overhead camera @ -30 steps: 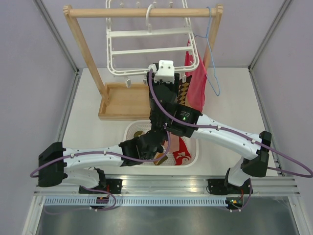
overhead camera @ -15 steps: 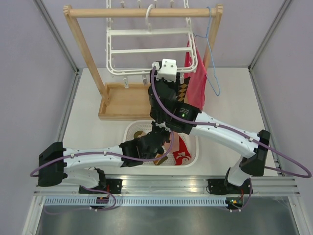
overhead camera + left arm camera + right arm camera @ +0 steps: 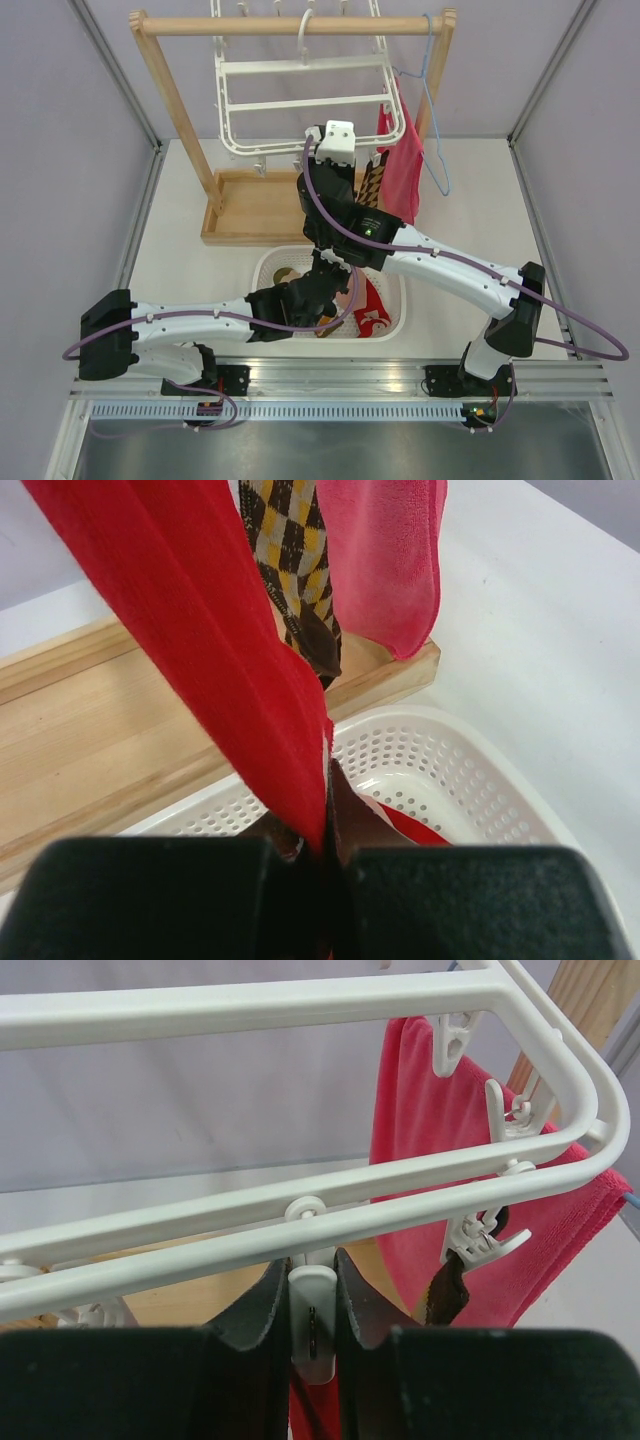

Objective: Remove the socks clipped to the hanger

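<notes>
Although the right arm covers most of the left gripper [image 3: 328,852] in the top view, its own wrist camera shows it pressed together on the lower end of a red sock [image 3: 220,650]. The sock runs straight up and to the left until the frame cuts it off. The gripper sits just over the white basket [image 3: 450,770], much of which is likewise hidden under the arms from above. A red sock with white marks [image 3: 375,312] lies in it, partly covered.

Behind the held sock hang a diamond-patterned sock [image 3: 290,550] and a pink-red cloth [image 3: 385,560], both cropped at the top.

The right gripper [image 3: 311,1315] is up at the near rail of the white hanger [image 3: 300,1000], its fingers [image 3: 262,1305] pinching a white clip [image 3: 311,1345] from both sides. Only a sliver of red shows under that clip, and whether its mouth has parted cannot be made out. Just to the right, a second clip [image 3: 478,1238] holds a dark sock cuff.

The hanger hangs from the wooden rack [image 3: 180,110], with its far edge cut off by the frame.
</notes>
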Action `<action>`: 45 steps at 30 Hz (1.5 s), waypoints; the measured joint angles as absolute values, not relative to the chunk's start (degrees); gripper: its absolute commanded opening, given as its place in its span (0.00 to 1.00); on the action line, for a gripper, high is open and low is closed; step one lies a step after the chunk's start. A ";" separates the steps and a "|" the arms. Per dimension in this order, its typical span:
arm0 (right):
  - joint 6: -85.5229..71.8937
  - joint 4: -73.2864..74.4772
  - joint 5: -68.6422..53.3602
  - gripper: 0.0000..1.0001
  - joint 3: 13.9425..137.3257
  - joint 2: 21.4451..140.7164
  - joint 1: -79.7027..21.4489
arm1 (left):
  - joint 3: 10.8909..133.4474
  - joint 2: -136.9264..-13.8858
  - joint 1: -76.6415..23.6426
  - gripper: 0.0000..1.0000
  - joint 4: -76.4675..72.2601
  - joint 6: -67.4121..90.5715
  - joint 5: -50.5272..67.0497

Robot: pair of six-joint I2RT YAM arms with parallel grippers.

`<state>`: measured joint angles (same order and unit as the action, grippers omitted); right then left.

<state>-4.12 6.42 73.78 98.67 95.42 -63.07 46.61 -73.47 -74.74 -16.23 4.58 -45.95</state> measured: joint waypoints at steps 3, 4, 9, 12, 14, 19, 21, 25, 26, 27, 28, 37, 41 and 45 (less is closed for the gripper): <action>-3.60 6.39 73.97 0.10 98.67 95.42 -63.07 | 46.61 -73.47 -74.76 0.02 -16.25 4.58 -45.95; -3.38 6.39 74.08 0.20 98.67 95.42 -63.02 | 46.61 -73.47 -74.76 0.02 -16.25 4.58 -45.95; -3.73 5.80 74.89 0.98 98.56 95.42 -62.83 | 46.61 -73.47 -74.76 0.02 -16.19 4.58 -45.91; -3.92 5.69 73.91 0.98 96.86 94.56 -62.76 | 46.48 -73.47 -74.76 0.02 -15.73 4.36 -45.28; -4.97 5.56 71.57 0.98 94.52 92.97 -62.76 | 46.26 -73.45 -74.89 0.02 -15.49 3.62 -44.21; -7.53 5.10 61.30 0.98 87.13 86.43 -62.76 | 45.34 -72.99 -74.24 0.02 -14.55 3.25 -39.11; -8.32 4.67 57.84 0.98 84.05 82.91 -62.74 | 44.84 -72.20 -73.06 0.02 -14.31 3.40 -37.04; -9.69 4.29 51.40 0.98 76.95 72.66 -61.45 | 42.78 -68.75 -71.24 0.02 -14.26 6.48 -34.13; -9.78 4.05 50.68 0.98 75.85 70.26 -61.12 | 42.76 -67.99 -70.83 0.02 -14.33 6.94 -33.89; -9.85 3.51 49.89 0.98 74.61 67.46 -60.75 | 42.76 -67.48 -70.54 0.02 -14.72 7.31 -33.71; -9.87 2.48 49.32 0.98 73.41 64.82 -60.51 | 42.76 -67.09 -70.37 0.02 -15.09 7.60 -33.36; -8.19 -5.28 41.08 0.95 58.17 48.42 -60.53 | 44.86 -66.70 -69.78 0.02 -13.67 10.79 -31.07; -7.68 -6.28 36.53 0.93 46.83 43.79 -60.55 | 48.97 -66.92 -69.08 0.02 -11.33 14.33 -31.09; -7.64 -6.00 33.65 0.93 36.29 38.50 -60.60 | 53.56 -68.66 -68.49 0.02 -10.04 18.02 -32.42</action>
<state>-7.64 -6.00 33.65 36.29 38.50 -60.60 53.56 -68.66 -68.49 -10.04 18.02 -32.42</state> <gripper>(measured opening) 0.928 0.029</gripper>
